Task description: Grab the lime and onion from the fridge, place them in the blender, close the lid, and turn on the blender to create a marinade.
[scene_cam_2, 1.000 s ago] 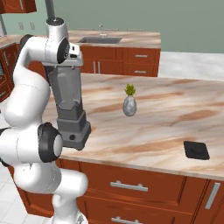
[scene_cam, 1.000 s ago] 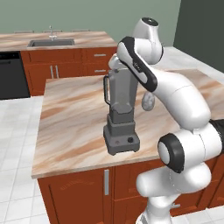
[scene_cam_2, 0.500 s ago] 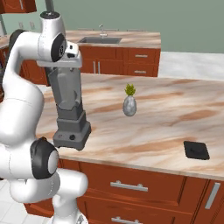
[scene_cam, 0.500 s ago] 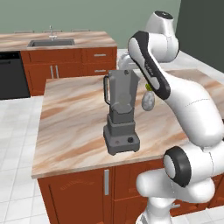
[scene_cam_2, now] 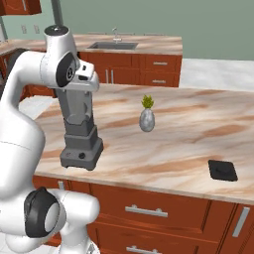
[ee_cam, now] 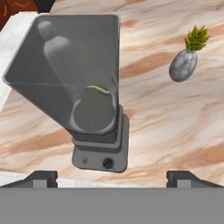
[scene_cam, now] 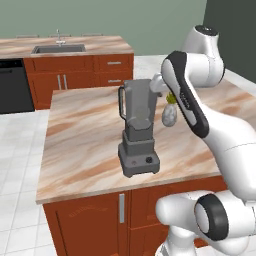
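Marble island counter (scene_cam_2: 198, 124) bearing blender (scene_cam: 137, 130), red-brown cabinets (scene_cam_2: 149, 67), green wall, pincer (ee_cam: 112, 177) released, empty.

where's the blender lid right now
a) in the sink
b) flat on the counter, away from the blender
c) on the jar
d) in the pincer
b) the black lid lies flat on the counter near its front edge, well apart from the blender, whose jar top is open.
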{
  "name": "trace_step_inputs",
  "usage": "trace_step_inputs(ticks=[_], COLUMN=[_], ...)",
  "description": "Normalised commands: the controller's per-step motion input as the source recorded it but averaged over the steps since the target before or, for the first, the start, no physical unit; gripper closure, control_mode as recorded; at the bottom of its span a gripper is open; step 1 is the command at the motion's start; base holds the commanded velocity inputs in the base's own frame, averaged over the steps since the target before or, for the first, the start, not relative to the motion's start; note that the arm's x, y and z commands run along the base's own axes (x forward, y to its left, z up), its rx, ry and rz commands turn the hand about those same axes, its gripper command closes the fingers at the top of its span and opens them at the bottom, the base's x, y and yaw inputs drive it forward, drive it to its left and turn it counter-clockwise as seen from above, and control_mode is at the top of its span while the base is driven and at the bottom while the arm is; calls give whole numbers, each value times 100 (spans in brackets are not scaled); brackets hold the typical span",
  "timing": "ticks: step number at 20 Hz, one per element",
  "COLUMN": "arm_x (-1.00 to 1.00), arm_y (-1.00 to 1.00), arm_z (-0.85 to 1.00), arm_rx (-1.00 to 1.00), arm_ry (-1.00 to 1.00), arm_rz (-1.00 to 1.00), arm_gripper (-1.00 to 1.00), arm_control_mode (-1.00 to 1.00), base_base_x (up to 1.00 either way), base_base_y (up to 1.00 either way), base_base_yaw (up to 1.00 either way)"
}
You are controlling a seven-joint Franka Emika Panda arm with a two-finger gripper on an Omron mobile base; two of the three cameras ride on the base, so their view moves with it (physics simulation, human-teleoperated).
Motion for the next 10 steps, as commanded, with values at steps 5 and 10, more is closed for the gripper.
trace_step_inputs(ticks=[5, 10], arm_x=[4, 4], arm_y=[0, 0], arm_z=[-3, -1], arm_rx=[0, 0], arm_ry=[0, -2], arm_rz=[-1, 0], arm_gripper=[-100, -100], arm_control_mode=[-100, 100], base_base_x=[0, -5], base_base_y=[0, 0], base_base_yaw=[0, -2])
